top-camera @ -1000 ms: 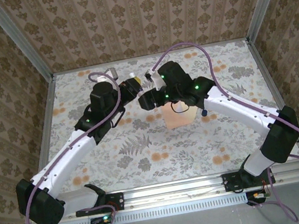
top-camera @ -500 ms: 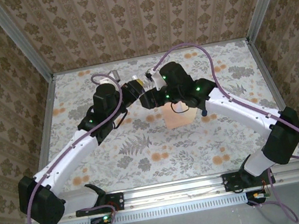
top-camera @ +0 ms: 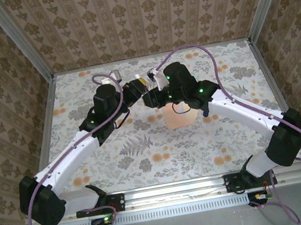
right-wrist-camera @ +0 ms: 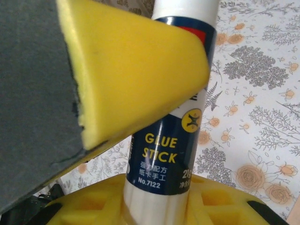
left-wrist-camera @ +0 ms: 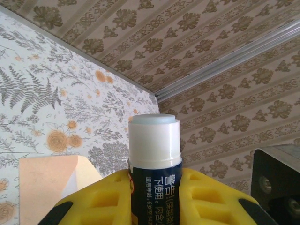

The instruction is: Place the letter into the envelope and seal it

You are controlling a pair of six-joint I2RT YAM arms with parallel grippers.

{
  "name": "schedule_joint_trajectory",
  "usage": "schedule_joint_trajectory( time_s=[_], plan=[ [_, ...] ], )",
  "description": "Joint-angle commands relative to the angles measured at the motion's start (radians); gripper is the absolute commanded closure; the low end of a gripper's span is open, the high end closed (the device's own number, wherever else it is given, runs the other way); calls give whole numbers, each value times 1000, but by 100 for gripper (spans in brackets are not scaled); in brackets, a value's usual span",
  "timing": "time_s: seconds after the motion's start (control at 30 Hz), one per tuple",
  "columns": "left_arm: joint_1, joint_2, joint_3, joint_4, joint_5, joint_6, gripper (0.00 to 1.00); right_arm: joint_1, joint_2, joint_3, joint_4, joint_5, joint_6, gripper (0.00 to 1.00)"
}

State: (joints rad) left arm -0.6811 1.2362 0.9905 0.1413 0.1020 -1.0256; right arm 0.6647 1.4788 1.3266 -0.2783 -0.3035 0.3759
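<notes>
— Left gripper first: what are its fingers doing?
— Pinching the glue stick. From the left wrist the tube stands upright between the two yellow pads, its dark blue label down in the grip and its white end sticking up clear of them.
— And from above?
— The left arm reaches in toward the far middle of the flowered table, the stick a small pale thing at its tip.
— Moving right, the right gripper?
— It meets the left one nose to nose. In the right wrist view the white end of the tube sits between its own yellow fingers, which are still closing on the same stick and have not clamped it yet. Higher up, a finger of the left gripper lies across the blue label, which reads GLUE STICK.
— Where is the envelope?
— Flat on the table, just on the near side of the two grippers and a little to their right, its far edge under the right arm and a loop of cable. The left wrist camera catches its peach corner at lower left, a paler patch along its right edge; what that is I cannot tell.
</notes>
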Motion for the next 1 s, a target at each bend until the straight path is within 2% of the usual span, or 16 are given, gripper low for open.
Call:
schedule_joint_trajectory(
  time_s=[0.0, 0.27, 0.57, 0.8, 0.97],
  plan=[
    [-3, -10, -23, 79, 48, -15, 100, -31, -60, -36, 85, -65, 37, 74],
    [11, -21, -25, 111, 108, 16, 100, -130, -136, -108, 205, -235, 133, 78],
    [34, -27, -35, 198, 214, 74, 100, -253, -141, -171, 454, -536, 348, 78],
    [59, -19, -23, 333, 404, 154, 100, -285, -128, -163, 685, -744, 526, 78],
    [63, 17, -5, 484, 579, 149, 100, -284, -123, -132, 827, -835, 650, 76]
  ],
)
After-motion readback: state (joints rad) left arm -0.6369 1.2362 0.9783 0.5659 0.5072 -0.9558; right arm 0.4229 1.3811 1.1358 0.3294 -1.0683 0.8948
